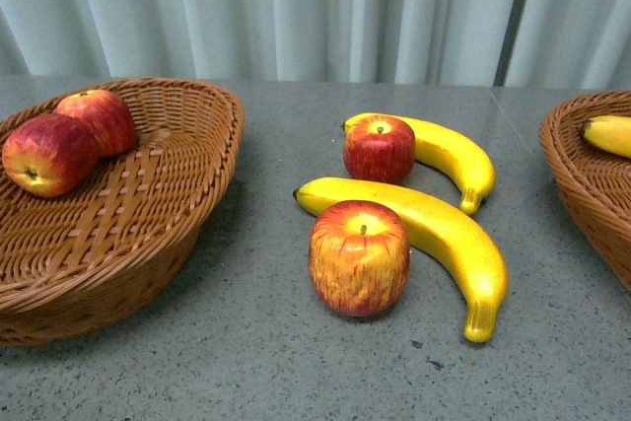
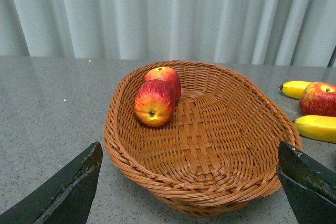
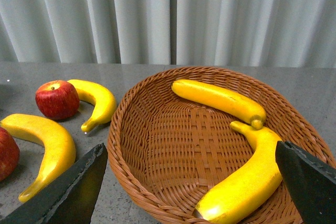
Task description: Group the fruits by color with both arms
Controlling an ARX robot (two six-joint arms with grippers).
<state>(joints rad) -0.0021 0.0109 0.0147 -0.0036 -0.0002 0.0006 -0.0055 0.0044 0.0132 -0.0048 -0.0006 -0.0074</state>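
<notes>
Across the middle of the grey table (image 1: 246, 362), in the front view, you are looking at four loose fruits. The near apple (image 1: 359, 256) is standing at the cluster's 6 o'clock, just in front of the near banana (image 1: 444, 234), which is curving behind it and down toward 4 o'clock. The far apple (image 1: 380, 148) is sitting at 12 o'clock, resting against the far banana (image 1: 454, 157), which is arcing away toward 2 o'clock. Out at 9 o'clock, the left basket (image 1: 197, 145) is holding two apples (image 1: 49, 153), which are lying side by side and touching near its far-left wall. At 3 o'clock the right basket (image 1: 582, 184) is being cut off by the frame edge, and the right wrist view is showing two bananas (image 3: 218, 98) lying inside it. Your left gripper (image 2: 189, 148) is facing the left basket with its fingers spread wide and nothing between them. Your right gripper (image 3: 190, 148) is facing the right basket, likewise spread wide and gripping nothing.
</notes>
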